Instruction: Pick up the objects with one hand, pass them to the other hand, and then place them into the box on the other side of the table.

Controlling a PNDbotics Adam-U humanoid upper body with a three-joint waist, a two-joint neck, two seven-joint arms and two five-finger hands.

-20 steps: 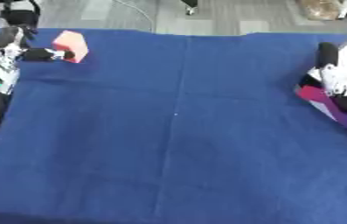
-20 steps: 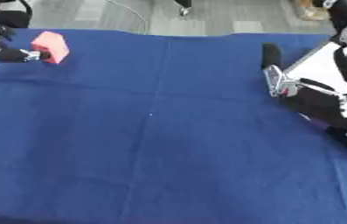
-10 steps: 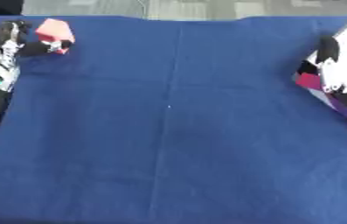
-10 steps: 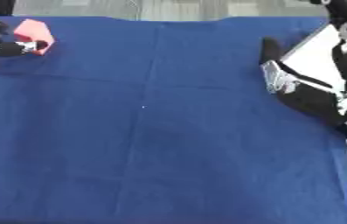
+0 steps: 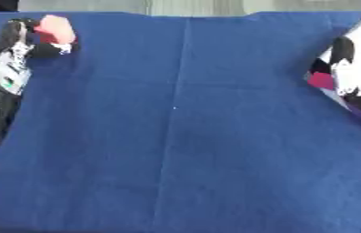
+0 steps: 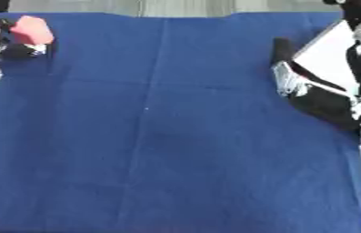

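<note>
Pink block (image 5: 55,28) in left hand (image 5: 26,43), blue tablecloth (image 5: 183,136)

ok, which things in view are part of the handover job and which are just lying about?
In the job:
- left hand, far left, at the pink object
- pink object, far left corner of the cloth
- right hand, right edge, holding nothing

Just there:
- blue cloth covering the table
- grey floor past the far edge

Also in the job: the box, at the right edge.
</note>
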